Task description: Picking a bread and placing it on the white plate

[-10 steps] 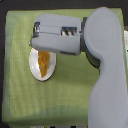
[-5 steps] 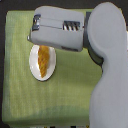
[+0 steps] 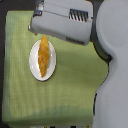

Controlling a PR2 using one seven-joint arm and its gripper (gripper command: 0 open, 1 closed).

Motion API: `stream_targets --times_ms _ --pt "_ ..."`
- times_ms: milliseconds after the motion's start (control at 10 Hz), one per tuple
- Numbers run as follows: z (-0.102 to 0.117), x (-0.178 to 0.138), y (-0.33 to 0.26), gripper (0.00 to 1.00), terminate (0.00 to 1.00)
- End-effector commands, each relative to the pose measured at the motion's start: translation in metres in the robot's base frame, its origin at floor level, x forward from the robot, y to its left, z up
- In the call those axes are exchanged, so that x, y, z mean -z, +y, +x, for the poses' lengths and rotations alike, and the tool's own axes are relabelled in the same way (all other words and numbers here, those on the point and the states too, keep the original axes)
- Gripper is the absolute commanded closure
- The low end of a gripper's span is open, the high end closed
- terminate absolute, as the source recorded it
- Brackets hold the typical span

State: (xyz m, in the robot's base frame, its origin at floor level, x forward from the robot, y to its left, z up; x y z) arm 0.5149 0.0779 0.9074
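Since the bread (image 3: 44, 56) already lies lengthwise on the white plate (image 3: 35, 67), the sensible move is lifting the arm clear without brushing it. Whether the claw (image 3: 35, 22) is spread or closed, I cannot tell. The loaf looks ridged and golden; the plate smooth, on a woven green cloth (image 3: 75, 85).

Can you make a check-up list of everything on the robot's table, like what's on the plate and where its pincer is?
Surface: green woven cloth covering the table, lying flat.
Job's things: long golden-orange twisted bread lies lengthwise on the round white plate, its upper tip sticking out past the rim.
Clutter: nothing seen.
Grippers: the grey arm reaches across the top; its pincer tips are too blurred to tell open from shut, and hold no bread.
Cables: nothing seen.
Surroundings: dark floor along the exterior view's left edge.
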Motion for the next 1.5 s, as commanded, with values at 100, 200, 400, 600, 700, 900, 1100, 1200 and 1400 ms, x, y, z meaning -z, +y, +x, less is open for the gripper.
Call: stream_targets --times_ms 100,200,400,600,700,900,1100,1200,1400 --pt "0.004 -0.03 -0.081 0.0 0.0" --pt "0.005 -0.032 -0.106 0.0 0.0" --pt "0.011 -0.037 -0.157 0.0 0.0" --pt "0.012 -0.039 -0.183 0.0 0.0" --pt "0.006 -0.037 -0.189 0.0 0.0" --pt "0.006 -0.041 -0.225 0.0 0.0" --pt "0.004 -0.044 -0.271 0.0 0.0" --pt "-0.004 -0.041 -0.292 0.0 0.0" --pt "-0.009 -0.039 -0.31 0.0 0.0"
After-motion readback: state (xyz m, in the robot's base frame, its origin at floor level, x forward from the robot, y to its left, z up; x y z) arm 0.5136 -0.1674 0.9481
